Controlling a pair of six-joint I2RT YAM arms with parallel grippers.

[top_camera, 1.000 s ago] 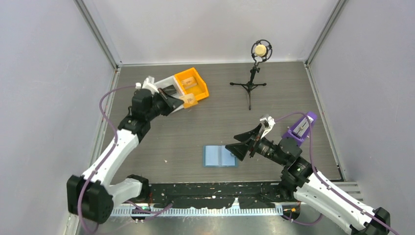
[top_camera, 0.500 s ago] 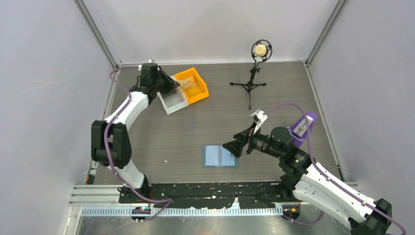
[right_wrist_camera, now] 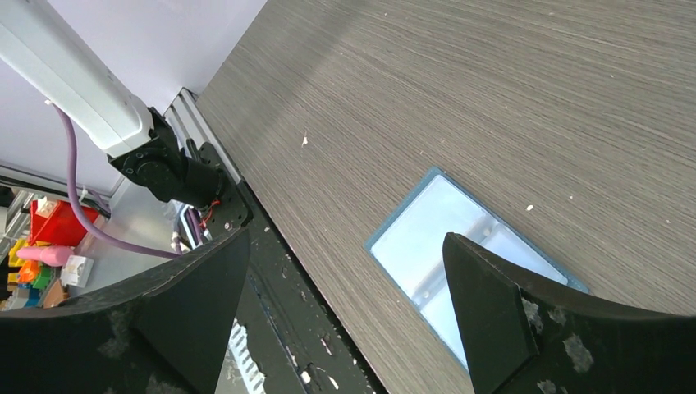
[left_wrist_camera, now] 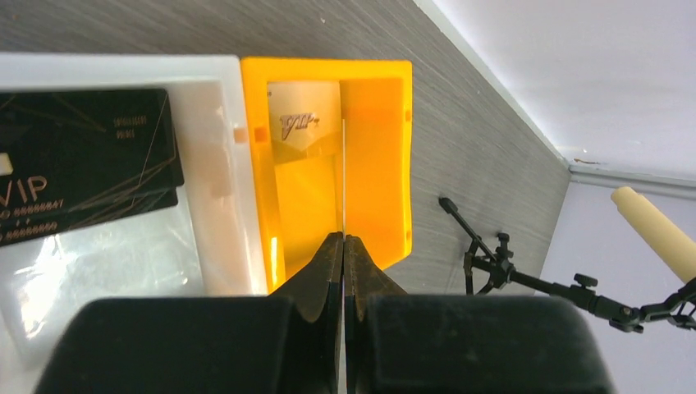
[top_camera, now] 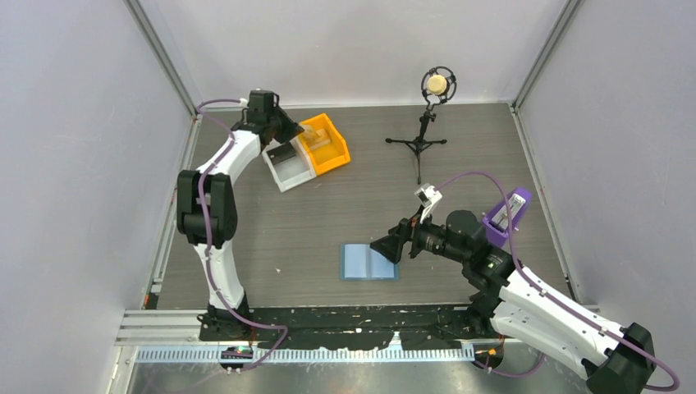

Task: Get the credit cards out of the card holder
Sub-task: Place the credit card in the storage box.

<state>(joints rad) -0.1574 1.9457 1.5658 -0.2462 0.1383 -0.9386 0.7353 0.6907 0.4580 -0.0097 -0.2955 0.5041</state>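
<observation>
The light-blue card holder (top_camera: 369, 263) lies open and flat on the table; the right wrist view shows it (right_wrist_camera: 460, 246) with clear inner pockets. My right gripper (top_camera: 390, 242) is open well above the holder's right edge, and holds nothing (right_wrist_camera: 345, 246). My left gripper (top_camera: 297, 133) is shut (left_wrist_camera: 343, 238) on a thin credit card (left_wrist_camera: 345, 172), seen edge-on over the orange bin (left_wrist_camera: 377, 148). A gold card marked VIP (left_wrist_camera: 304, 123) is at the bin's far end. A black card (left_wrist_camera: 82, 164) lies in the white bin (left_wrist_camera: 213, 148).
The white bin (top_camera: 289, 164) and the orange bin (top_camera: 328, 148) stand side by side at the back left. A microphone on a tripod (top_camera: 423, 139) stands at the back. A purple wedge stand (top_camera: 506, 215) is at the right. A black rail (top_camera: 345, 320) runs along the near edge.
My left arm has swung from in front of the bins to the back left, carrying the card over the orange bin. My right gripper has barely moved.
</observation>
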